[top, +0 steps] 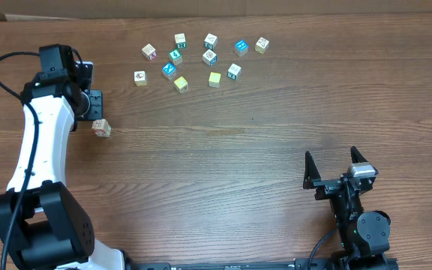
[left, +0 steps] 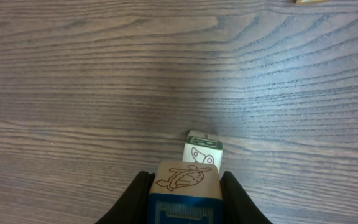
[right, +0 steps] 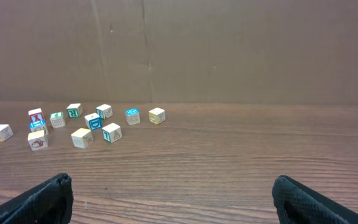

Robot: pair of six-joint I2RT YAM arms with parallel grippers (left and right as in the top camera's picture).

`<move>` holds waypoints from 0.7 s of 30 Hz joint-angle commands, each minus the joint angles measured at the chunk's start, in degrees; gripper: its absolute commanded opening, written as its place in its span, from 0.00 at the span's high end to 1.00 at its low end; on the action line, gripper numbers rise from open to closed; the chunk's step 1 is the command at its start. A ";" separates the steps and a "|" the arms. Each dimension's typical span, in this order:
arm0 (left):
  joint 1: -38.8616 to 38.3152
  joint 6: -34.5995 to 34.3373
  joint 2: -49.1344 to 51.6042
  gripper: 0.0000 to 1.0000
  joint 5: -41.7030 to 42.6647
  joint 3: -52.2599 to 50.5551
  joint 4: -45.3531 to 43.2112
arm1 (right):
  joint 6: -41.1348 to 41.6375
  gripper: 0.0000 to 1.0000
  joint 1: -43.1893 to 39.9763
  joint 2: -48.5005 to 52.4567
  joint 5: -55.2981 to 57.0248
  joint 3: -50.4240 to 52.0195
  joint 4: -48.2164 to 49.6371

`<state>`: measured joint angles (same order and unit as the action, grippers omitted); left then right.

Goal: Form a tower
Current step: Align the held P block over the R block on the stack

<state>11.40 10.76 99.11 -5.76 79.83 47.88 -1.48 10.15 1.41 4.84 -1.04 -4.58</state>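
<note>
While tight in L tool (left: 185, 190), turtle-top cube (left: 187, 177) w/ blue face; R tool (top: 331, 155) wide.

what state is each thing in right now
left claw, shut on the turtle cube
turtle cube, gripped between the fingers
green-marked cube, resting on another cube just past the turtle cube, not gripped
loose cubes, scattered singly, none stacked
right claw, open, empty
</note>
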 commanded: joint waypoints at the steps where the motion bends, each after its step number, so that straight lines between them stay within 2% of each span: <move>1: 0.22 0.76 0.24 0.88 1.18 -1.92 -1.14 | -0.11 0.00 -0.15 -0.04 -0.02 0.59 0.22; 21: 0.22 0.37 4.92 0.89 2.40 -2.21 -1.92 | -0.11 0.00 -0.15 -0.04 -0.02 0.59 0.22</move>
<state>11.40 10.74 102.59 -4.49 78.11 46.39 -1.50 10.15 1.41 4.84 -1.04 -4.60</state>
